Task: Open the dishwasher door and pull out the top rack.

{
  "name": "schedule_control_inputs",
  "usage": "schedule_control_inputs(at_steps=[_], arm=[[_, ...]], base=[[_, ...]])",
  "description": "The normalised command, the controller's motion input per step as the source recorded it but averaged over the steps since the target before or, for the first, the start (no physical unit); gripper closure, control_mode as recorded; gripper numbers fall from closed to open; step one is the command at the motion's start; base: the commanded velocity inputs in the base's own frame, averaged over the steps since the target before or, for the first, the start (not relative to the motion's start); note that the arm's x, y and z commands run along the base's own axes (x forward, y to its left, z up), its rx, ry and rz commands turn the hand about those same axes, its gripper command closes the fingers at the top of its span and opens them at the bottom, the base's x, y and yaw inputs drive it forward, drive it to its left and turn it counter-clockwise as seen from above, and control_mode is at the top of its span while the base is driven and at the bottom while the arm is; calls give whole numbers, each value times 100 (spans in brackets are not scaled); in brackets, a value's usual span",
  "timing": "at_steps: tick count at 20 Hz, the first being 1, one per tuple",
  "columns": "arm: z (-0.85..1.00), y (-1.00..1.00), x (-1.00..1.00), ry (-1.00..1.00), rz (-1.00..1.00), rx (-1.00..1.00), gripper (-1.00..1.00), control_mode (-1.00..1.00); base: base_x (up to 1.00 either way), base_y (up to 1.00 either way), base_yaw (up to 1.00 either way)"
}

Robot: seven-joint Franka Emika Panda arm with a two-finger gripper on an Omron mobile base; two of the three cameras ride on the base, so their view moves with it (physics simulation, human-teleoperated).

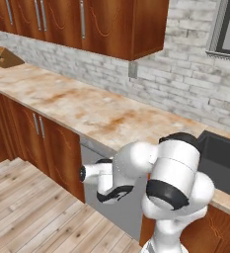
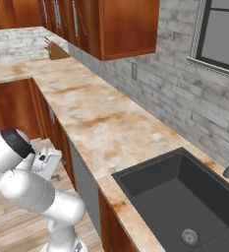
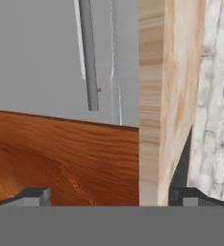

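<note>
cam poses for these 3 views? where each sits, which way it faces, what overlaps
Left base view: behind-left of the arm, looking forward-down at the counter and closed dishwasher door; arm at lower right.
Right base view: behind-right, over the same counter and the sink; arm at lower left.
Hand view: on the hand, rolled sideways, facing the door's bar handle; open gripper at bottom.
Both base views share the knife block.

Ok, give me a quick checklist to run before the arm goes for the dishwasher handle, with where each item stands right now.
1. Jaws open: ok, the gripper has its fingertips spread wide with nothing between them.
2. The dishwasher door shut, not yet started: ok, it sits flush under the counter.
3. The bar handle in sight: ok in the hand view, its end is visible.
4. Gripper lined up on handle: not ok, the wooden cabinet door lies nearest the fingertips.
5. Contact with handle: not ok, none yet.
6. The top rack: cannot tell, hidden behind the door.
</note>
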Motion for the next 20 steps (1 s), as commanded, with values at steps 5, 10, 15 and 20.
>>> schedule_control_inputs(at_steps=[5, 10, 15, 20], arm=[[-46, 47, 68, -8, -10, -11, -100, -100], [-36, 70, 42, -3, -26, -14, -100, -100], [-31, 65, 10, -11, -29, -21, -100, -100], [-35, 15, 8, -24, -6, -41, -100, -100]], base=[[0, 0, 0], [0, 0, 0], [0, 0, 0], [0, 0, 0]])
